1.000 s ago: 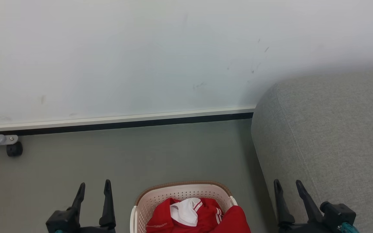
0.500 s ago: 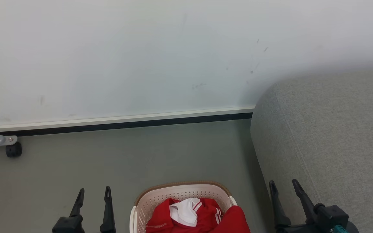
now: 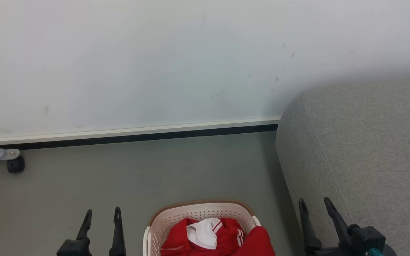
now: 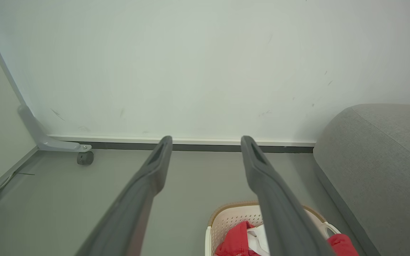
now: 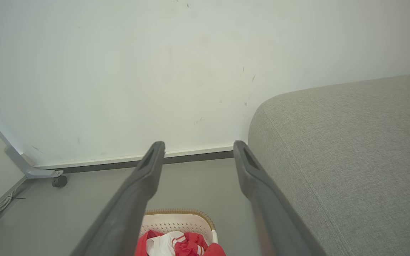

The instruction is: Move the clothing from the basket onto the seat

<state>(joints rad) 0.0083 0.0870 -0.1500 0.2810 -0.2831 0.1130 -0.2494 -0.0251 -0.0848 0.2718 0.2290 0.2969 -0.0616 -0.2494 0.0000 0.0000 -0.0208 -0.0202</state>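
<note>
The cream-white basket (image 3: 162, 222) with a brown rim stands on the floor at the bottom centre of the head view, and the red clothing (image 3: 226, 238) with white stripes and lining lies bunched inside it. The grey seat (image 3: 361, 153) rises at the right. To the left of the basket my left gripper (image 3: 103, 213) is open, its fingers pointing forward. My right gripper (image 3: 314, 203) is open in front of the seat. The left wrist view shows the left gripper (image 4: 206, 140), the basket (image 4: 226, 220), the clothing (image 4: 235, 240) and the seat (image 4: 379, 167). The right wrist view shows the right gripper (image 5: 198, 145), the basket (image 5: 176, 220), the clothing (image 5: 176, 245) and the seat (image 5: 343, 149).
A white wall (image 3: 155, 64) with a pale skirting and dark strip closes the space behind the grey floor (image 3: 155, 170). At far left a grey metal bracket with a small black caster (image 3: 15, 165) sits against the wall.
My left gripper has sunk lower in the head view. The right gripper has barely moved. Basket, clothing and seat have stayed put.
</note>
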